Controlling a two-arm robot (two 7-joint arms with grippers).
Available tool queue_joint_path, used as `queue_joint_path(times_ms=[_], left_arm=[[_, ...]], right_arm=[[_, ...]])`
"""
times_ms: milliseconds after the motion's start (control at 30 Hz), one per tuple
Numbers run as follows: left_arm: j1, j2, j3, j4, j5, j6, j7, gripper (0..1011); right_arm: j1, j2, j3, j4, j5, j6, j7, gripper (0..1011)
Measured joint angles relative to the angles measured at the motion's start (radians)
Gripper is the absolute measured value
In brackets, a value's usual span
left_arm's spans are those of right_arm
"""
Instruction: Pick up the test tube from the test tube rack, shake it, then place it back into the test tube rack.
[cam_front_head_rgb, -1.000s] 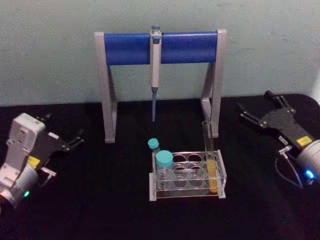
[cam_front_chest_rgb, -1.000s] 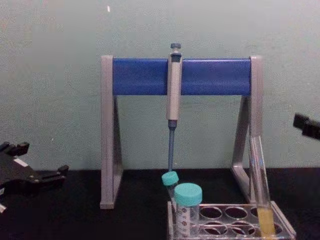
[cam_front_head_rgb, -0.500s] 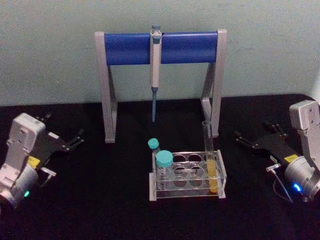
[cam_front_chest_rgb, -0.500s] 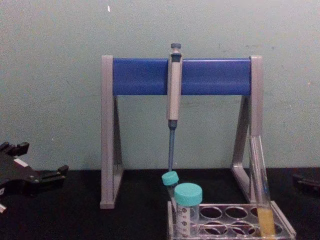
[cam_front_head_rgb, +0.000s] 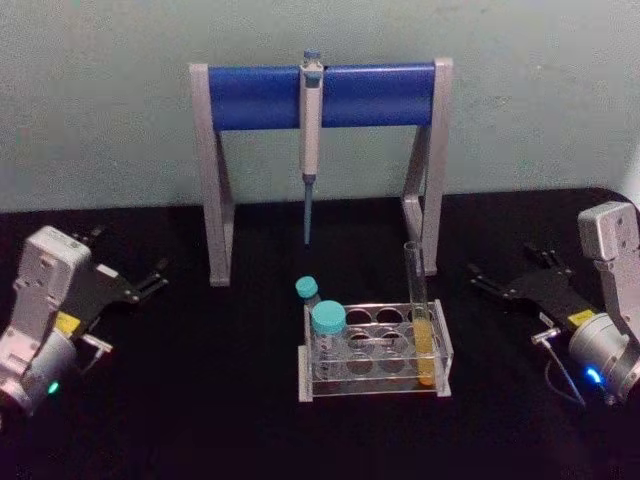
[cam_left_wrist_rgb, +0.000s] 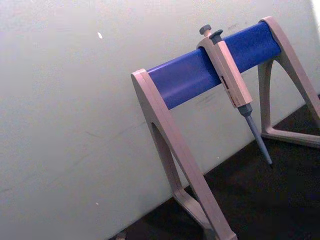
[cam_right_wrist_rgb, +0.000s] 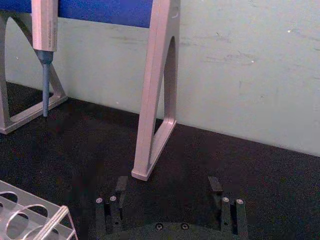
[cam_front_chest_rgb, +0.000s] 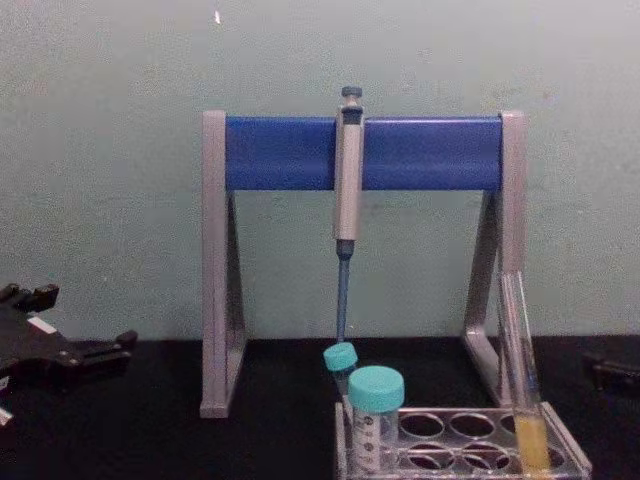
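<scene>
Test tube (cam_front_head_rgb: 418, 312), upright in the right-front hole of the test tube rack (cam_front_head_rgb: 374, 352), yellow-orange liquid in its lower part, untouched; two teal-capped tubes (cam_front_head_rgb: 327, 330) at the rack's left end; pipette (cam_front_head_rgb: 310, 140) hung on the blue bar of the grey stand (cam_front_head_rgb: 320, 95) behind the rack; right gripper (cam_front_head_rgb: 495, 281) low over the black table (cam_front_head_rgb: 200, 400), well to the right of the rack, jaws apart and empty; left gripper (cam_front_head_rgb: 140, 283) parked at the far left, jaws apart, holding nothing.
</scene>
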Motion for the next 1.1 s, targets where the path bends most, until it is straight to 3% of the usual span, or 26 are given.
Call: queue_joint_path(times_ms=[1100], left_arm=[[0.000, 0.000, 0.000, 0.000, 0.000, 0.000, 0.000, 1001]], right_arm=[[0.000, 0.003, -0.002, -0.003, 0.002, -0.003, -0.002, 1000]])
